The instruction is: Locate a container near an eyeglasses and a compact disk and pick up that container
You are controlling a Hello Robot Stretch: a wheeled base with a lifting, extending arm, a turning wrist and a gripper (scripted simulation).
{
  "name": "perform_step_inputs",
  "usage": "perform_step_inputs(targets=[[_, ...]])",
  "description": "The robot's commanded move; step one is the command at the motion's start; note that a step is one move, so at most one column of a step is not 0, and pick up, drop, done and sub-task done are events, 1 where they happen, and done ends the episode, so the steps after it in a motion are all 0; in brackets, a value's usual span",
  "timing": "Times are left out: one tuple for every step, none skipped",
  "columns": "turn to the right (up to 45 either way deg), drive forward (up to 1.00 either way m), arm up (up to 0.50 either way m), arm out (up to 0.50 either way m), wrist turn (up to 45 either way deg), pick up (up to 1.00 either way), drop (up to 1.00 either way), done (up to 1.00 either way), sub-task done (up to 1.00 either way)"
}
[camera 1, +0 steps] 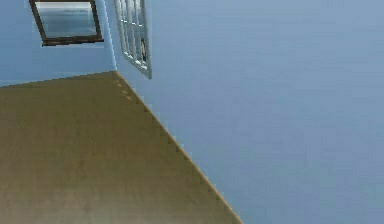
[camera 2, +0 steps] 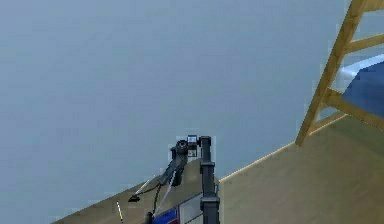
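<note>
Hovering over wood floor [camera 2: 300, 180] beside blue wall [camera 2: 100, 80], jaws hold nothing; grip state: cannot tell.

I see the gripper [camera 2: 145, 192] at about six o'clock in the arm side view; its dark body sits at the far end of the arm [camera 2: 207, 185] and its two thin fingers slant down toward eight o'clock; behind them lie bare blue wall [camera 2: 120, 80] and brown floor [camera 2: 300, 190]; it holds nothing.

And there was the arm [camera 2: 206, 180], a dark square bar. Just right of the gripper [camera 2: 137, 187] sat two small white squares [camera 2: 190, 140] with black marks. The gripper's body was dark, its two fingers [camera 2: 155, 180] thin.
</note>
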Motion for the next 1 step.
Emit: perform_step_inputs(targets=[[0.0,0.00,0.00,0.00,45.0,0.00,0.00,0.00,0.00]])
